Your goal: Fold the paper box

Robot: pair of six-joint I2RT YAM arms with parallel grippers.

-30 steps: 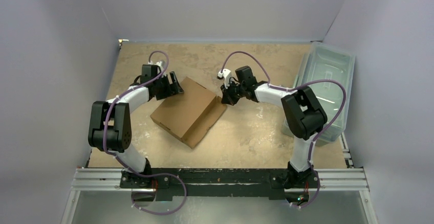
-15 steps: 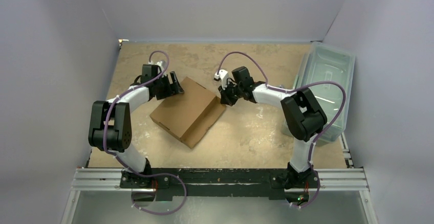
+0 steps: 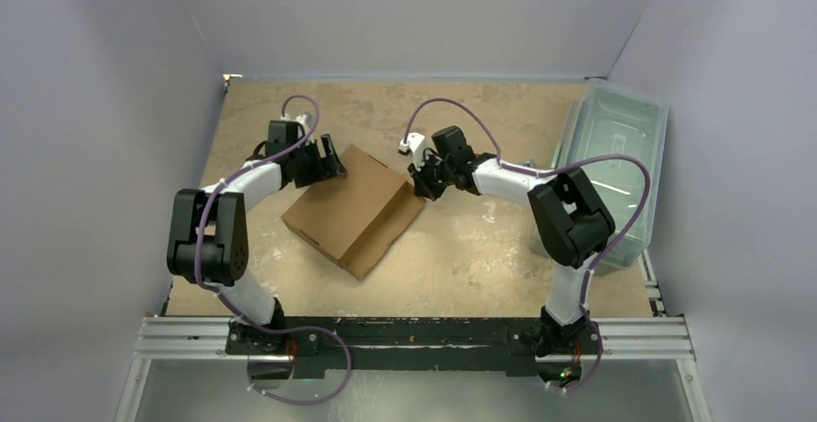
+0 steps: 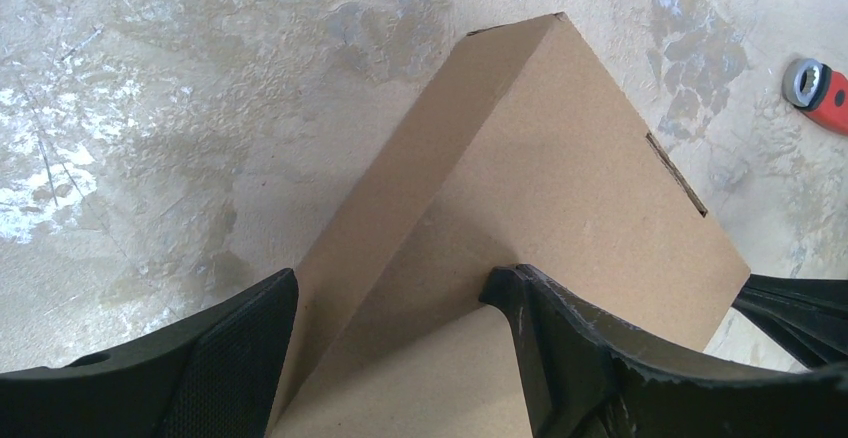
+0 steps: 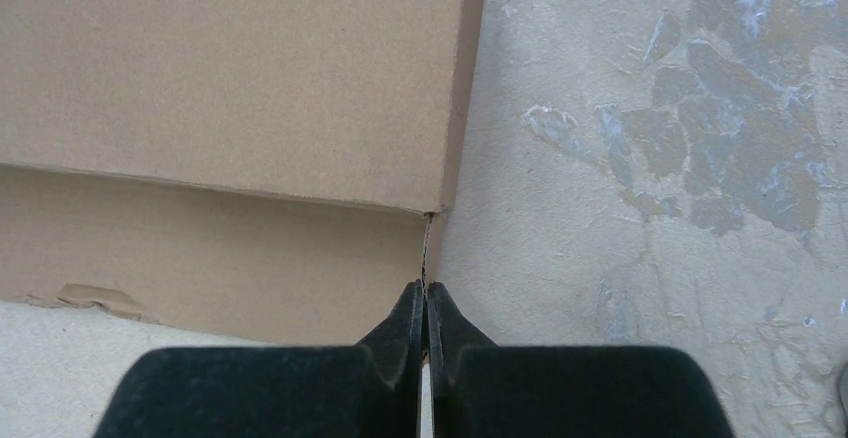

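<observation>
The paper box [image 3: 356, 212] lies low and nearly closed at the middle of the tabletop [image 3: 482, 249], turned at a slant between the two arms, with a narrower strip of card showing along its near-right side. The left gripper [image 3: 323, 164] stands with its jaws wide, straddling the box's far-left edge; the wrist view does not show the pads clamping the card. The right gripper [image 3: 421, 188] is closed tight, its tips touching the right-hand corner where two panels meet at a seam, and I cannot tell whether any sliver of card is between them. The thin brown card looks light and likely to slide on the tabletop if pushed from one side. It should be stiff across each panel but willing to bend at the creases, and easy to dent at the edges. I would pinch a free flap edge close to a crease while the other gripper braces the opposite side.
</observation>
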